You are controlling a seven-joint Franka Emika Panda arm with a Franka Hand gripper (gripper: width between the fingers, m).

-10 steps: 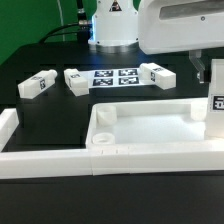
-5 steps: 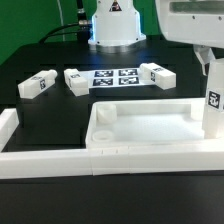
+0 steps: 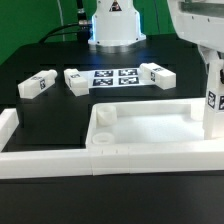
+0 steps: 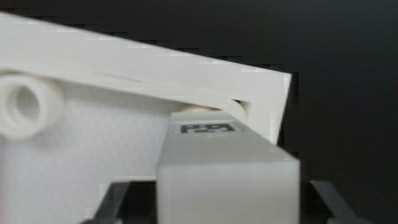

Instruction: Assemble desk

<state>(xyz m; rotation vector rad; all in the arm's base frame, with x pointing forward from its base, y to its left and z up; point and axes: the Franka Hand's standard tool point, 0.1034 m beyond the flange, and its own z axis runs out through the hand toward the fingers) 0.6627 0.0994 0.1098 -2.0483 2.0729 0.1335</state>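
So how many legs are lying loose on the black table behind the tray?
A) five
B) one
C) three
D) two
C: three lie there, leg one, leg two and leg three; the fourth leg is upright in the gripper.

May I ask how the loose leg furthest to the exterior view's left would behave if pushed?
The leg lies flat on a long side, so it would probably slide rather than roll or tip. It looks like rigid white plastic, so likely stiff and light for its size.
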